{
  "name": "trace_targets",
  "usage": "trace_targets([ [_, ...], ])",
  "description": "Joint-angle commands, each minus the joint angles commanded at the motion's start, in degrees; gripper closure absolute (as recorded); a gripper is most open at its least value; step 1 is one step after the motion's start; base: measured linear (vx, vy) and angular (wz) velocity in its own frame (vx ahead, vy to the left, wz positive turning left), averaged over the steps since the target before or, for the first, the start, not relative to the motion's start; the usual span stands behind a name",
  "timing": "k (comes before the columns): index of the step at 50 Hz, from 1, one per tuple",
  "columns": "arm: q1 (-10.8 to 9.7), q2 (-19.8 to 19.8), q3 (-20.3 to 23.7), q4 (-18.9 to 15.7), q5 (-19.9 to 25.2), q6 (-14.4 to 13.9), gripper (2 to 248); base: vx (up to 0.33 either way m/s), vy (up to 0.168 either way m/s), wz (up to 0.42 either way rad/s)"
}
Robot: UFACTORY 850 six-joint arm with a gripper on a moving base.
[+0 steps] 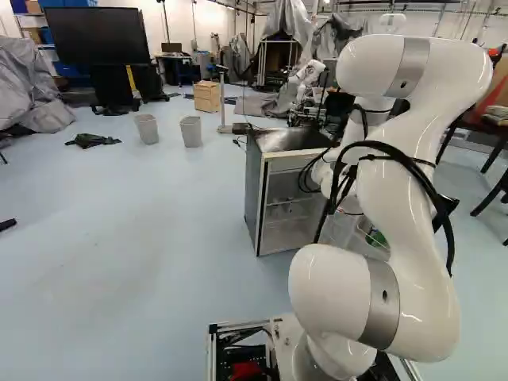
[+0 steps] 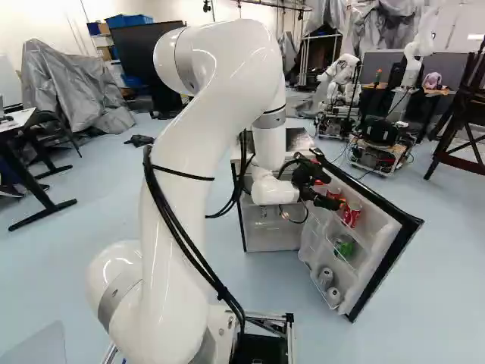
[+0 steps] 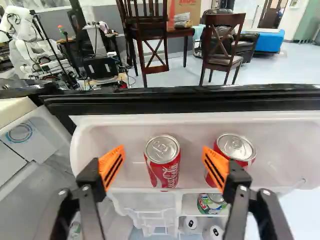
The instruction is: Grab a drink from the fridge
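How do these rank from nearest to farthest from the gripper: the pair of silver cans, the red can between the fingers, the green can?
1. Red can: in the top door shelf, between the two sides of the gripper.
2. Green can: on the door shelf below.
3. Silver cans: at the door's bottom, together.

Top door shelf [image 3: 192, 131]: free gap left betw. red can [image 3: 163, 167] & 2nd red can [image 3: 236, 148]; 1st can's other side also unobstructed. Far side bounded by blk. door edge [image 3: 200, 103].
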Motion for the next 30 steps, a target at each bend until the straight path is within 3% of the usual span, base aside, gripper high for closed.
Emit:
trace_targets([
  [3, 0.00, 0.00, 0.00, 0.00, 0.00, 0.00, 35, 0.000, 0.000, 0.000],
  [4, 0.00, 0.00, 0.00, 0.00, 0.00, 0.00, 72, 0.000, 0.000, 0.000],
  [8, 0.00, 0.00, 0.00, 0.00, 0.00, 0.00, 72, 0.000, 0.000, 0.000],
  [9, 0.00, 0.00, 0.00, 0.00, 0.00, 0.00, 111, 0.000, 0.000, 0.000],
  [13, 0.00, 0.00, 0.00, 0.00, 0.00, 0.00, 111, 0.000, 0.000, 0.000],
  [14, 0.00, 0.00, 0.00, 0.00, 0.00, 0.00, 147, 0.000, 0.000, 0.000],
  [19, 0.00, 0.00, 0.00, 0.00, 0.00, 0.00, 147, 0.000, 0.000, 0.000],
  [20, 0.00, 0.00, 0.00, 0.00, 0.00, 0.00, 160, 0.000, 0.000, 0.000],
  [30, 0.00, 0.00, 0.00, 0.00, 0.00, 0.00, 160, 0.000, 0.000, 0.000],
])
